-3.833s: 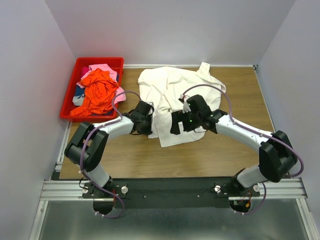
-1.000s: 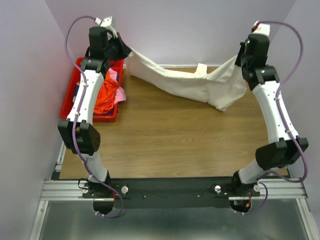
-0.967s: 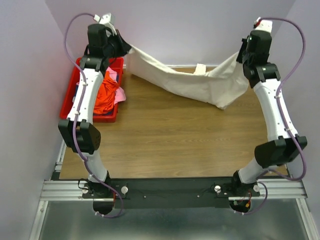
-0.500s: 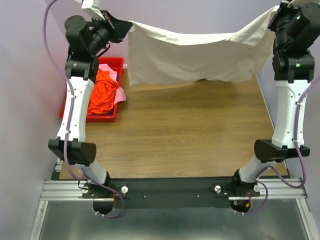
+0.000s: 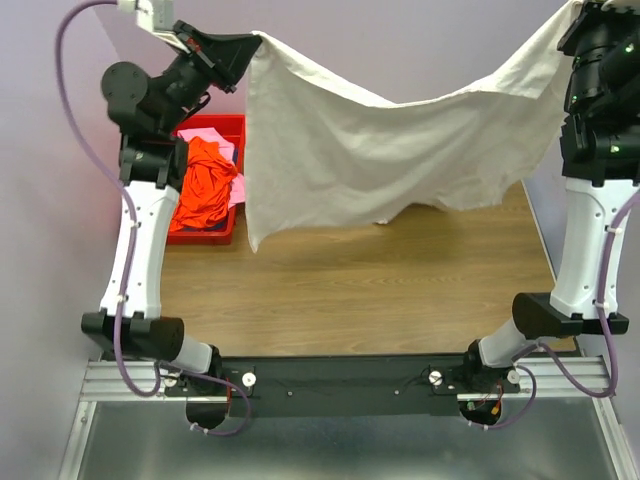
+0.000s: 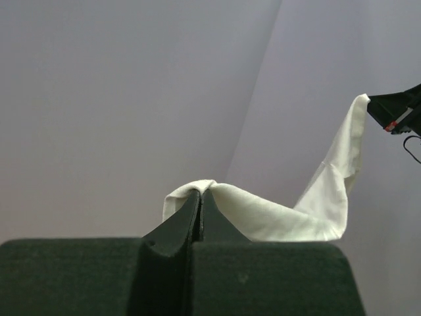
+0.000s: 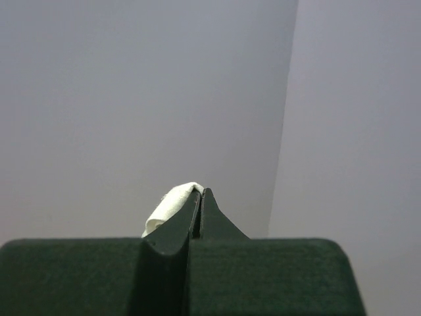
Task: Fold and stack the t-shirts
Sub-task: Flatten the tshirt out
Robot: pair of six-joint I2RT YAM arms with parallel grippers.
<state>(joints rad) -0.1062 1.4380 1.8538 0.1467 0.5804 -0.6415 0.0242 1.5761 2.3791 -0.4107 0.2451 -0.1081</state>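
Cream-white cotton is pinched at two points. The left gripper (image 6: 200, 195) has its jaws pressed together on one corner of the white t-shirt (image 5: 400, 150), and the right gripper (image 7: 200, 192) has its jaws closed on the opposite corner, where a small roll of cloth shows at the tips. Between the two raised arms the shirt hangs as a sagging sheet high above the far half of the bench (image 5: 380, 290). Its top edge dips in the middle, and its uneven lower edge appears to hang clear of the wood.

The step in hand looks like the lift-and-spread that comes before laying the garment flat for its first fold. The next move likely calls for both arms to descend together with the span kept taut, so that the lower edge touches down first and the cloth settles without creasing.

A red bin (image 5: 215, 125) sits at the far-left corner of the bench, holding an orange garment (image 5: 200, 185) and a pink garment (image 5: 238, 190). The shirt's left hanging edge drops close to the bin's right wall in the overhead view, so a drift leftward could drape cloth over the rim. Bare wood from the centre to the near and right edges offers the open room. Plain walls stand close on the left, far and right sides.
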